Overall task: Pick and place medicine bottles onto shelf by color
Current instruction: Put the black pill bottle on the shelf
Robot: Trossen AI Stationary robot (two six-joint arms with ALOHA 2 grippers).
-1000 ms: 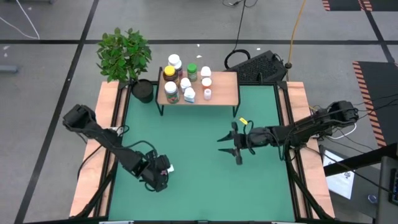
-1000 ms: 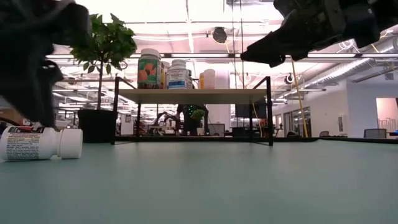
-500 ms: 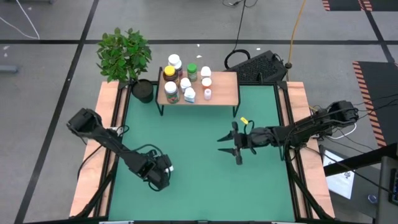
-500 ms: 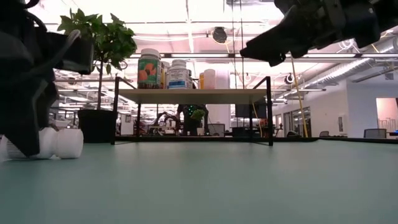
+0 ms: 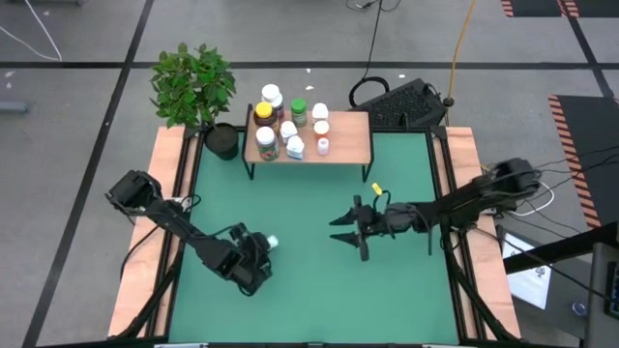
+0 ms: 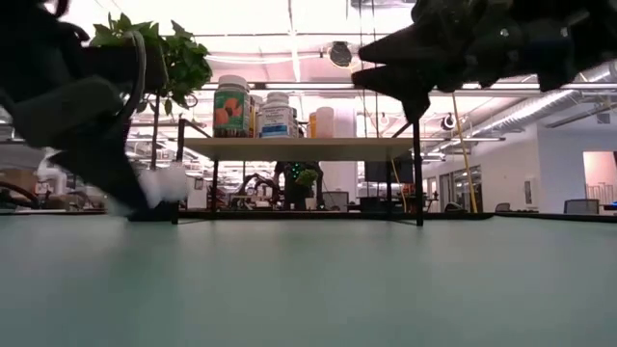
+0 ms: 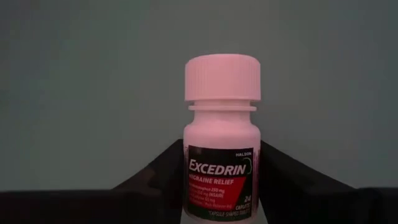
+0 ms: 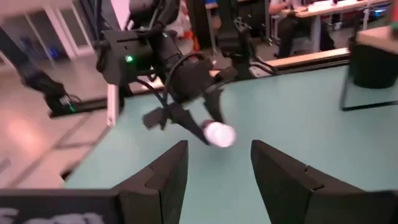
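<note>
A white medicine bottle (image 7: pixel 221 143) with a white cap and a red-and-black label sits between the fingers of my left gripper (image 5: pixel 259 257), over the near left of the green table; my left gripper is shut on it. The bottle's cap (image 5: pixel 272 242) also shows in the high view. The shelf (image 5: pixel 350 135), wood-topped on thin black legs, stands at the table's far edge with several bottles (image 5: pixel 290 121) upright on it. My right gripper (image 5: pixel 349 230) hangs open above the table's middle right, with nothing between its fingers (image 8: pixel 163 177). My left gripper pinches the bottle's labelled body (image 7: pixel 194 163) between its two fingers (image 7: pixel 152 177), one on each side. The fingers lie along the bottle and slant down from the table's left. The capped end (image 7: pixel 222 76) sticks out past the fingertips. The bottle is lifted clear of the table (image 6: pixel 162 183).
A potted plant (image 5: pixel 221 141) stands at the shelf's left end. A keyboard (image 5: pixel 406 104) lies beyond the table's far right corner. Wooden rails (image 5: pixel 160 232) run along the table's left and right sides. Bare green surface (image 5: pixel 309 290) lies between the two grippers and the near edge.
My left gripper has come down on the bottle, which lay on its side on the table, taken hold of it and lifted it clear, cap end forward. My right gripper has shifted a little toward the table's left and rolled.
</note>
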